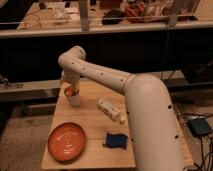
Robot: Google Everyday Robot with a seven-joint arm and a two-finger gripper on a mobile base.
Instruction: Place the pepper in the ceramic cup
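Observation:
The small white ceramic cup (74,99) stands at the far left of the wooden table (92,127). The orange-red pepper (69,91) sits at the cup's mouth, right under my gripper (71,88). The gripper hangs from the end of my white arm, directly above the cup. Whether it still touches the pepper is hidden by the wrist.
A large flat orange plate (66,141) lies at the front left. A white elongated boxy object (111,110) lies mid-table. A dark blue object (116,140) lies near the front edge. My arm's thick forearm covers the table's right side. A dark shelf runs behind.

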